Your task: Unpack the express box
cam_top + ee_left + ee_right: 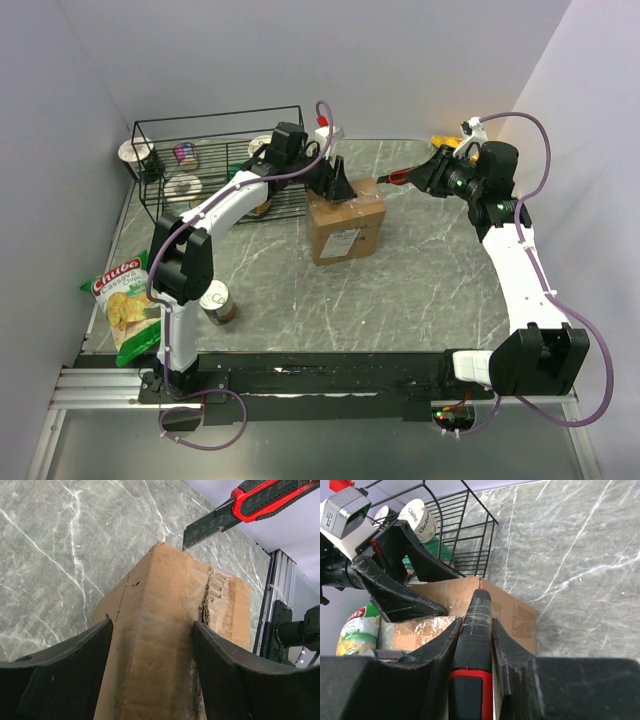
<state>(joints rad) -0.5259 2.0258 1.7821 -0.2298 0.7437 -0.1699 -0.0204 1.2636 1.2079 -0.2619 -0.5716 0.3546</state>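
While the express box (345, 228) sits mid-table (430, 300), just beside the wire basket (215, 125), its long axis runs from left to right, taped seam uppermost.

Left gripper (335, 185): reaches over from the basket side and stands astride the box's far side. Its fingers (75, 660) are spread wide with cardboard filling the gap, so by appearance it is clamped on the box as a brace.

Right gripper (428, 175): closed on a red-and-black utility knife (395, 178), forearm stretched in low from the right. The box lies leftward of it. The blade tip sits at the far top edge, pointing roughly along the seam. The coming cut likely needs little realignment.
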